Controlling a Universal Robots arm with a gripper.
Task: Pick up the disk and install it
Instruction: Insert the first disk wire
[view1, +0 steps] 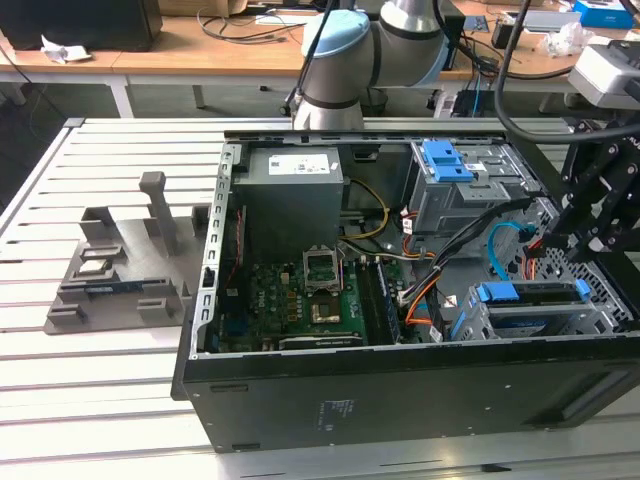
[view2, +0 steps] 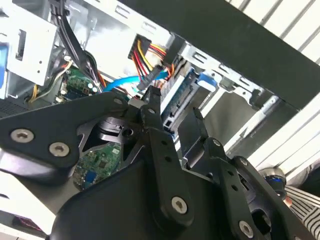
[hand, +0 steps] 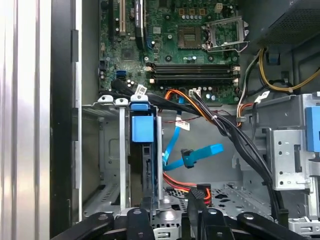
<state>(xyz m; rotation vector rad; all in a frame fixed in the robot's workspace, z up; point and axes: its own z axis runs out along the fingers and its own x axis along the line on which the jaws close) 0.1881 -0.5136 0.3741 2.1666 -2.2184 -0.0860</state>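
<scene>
Claw (hand: 170, 207) hovers off to the side of the disk (hand: 144, 150) in its bay.

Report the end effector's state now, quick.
End effector: open, holding nothing, its fingers off to the side of the blue-framed silver hard drive that sits in the grey metal drive cage.

White slatted table (view1: 110, 400) fills most of exterior view, ribs running across frame. Open black computer case (view1: 400, 390) lies on its side on table, centre to lower right of frame. Grey moulded fixture tray (view1: 120, 275) rests directly on slats at left of frame, just beside case, with upright post (view1: 160, 205) rising from it. Wooden bench (view1: 230, 45) with cables stands behind, along top of frame.
</scene>
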